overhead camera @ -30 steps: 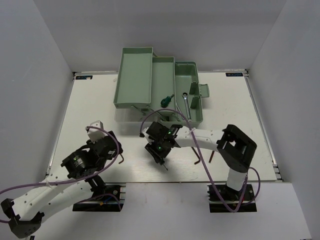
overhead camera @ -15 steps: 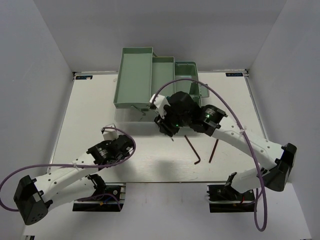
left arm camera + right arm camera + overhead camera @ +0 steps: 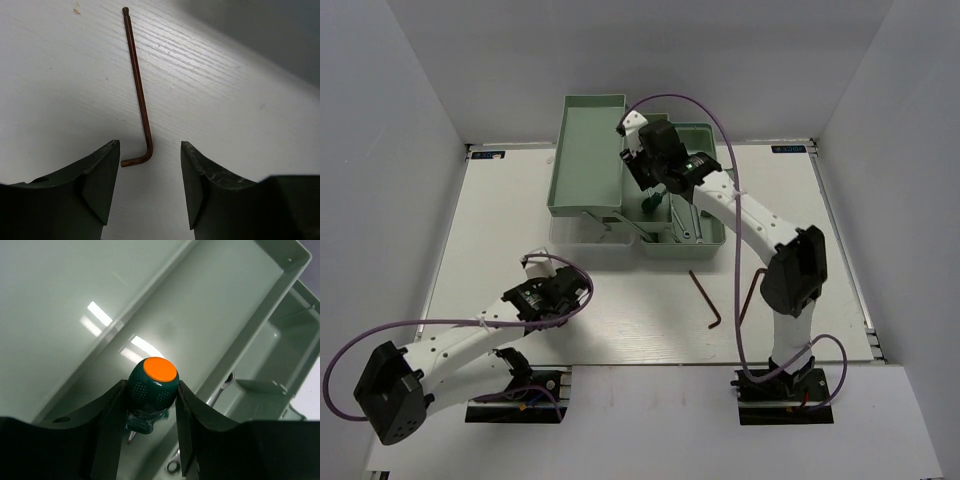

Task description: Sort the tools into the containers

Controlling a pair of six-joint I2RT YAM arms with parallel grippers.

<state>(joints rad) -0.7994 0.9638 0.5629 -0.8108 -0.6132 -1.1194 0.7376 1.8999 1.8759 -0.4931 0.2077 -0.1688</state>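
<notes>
My right gripper (image 3: 654,180) (image 3: 151,385) is shut on a stubby green screwdriver (image 3: 151,385) with an orange cap, held over the middle tray (image 3: 645,140) of the mint-green toolbox. A green screwdriver (image 3: 650,203) shows in that tray just below the gripper. Silver wrenches (image 3: 690,215) (image 3: 221,389) lie in the base bin (image 3: 712,240). My left gripper (image 3: 560,297) (image 3: 150,145) is open, low over the table, with the bent end of a reddish-brown hex key (image 3: 140,95) ahead of its fingertips. Two more hex keys (image 3: 705,300) (image 3: 744,302) lie at the front right.
The toolbox's largest tray (image 3: 590,150) is folded out at the far left. A clear plastic bin stands on the table under its front end. White walls close in the table at the back and both sides. Purple cables loop beside both arms.
My right arm has swung from the table's front middle up and back over the toolbox, carrying the screwdriver. My left gripper has moved down over the hex key.
</notes>
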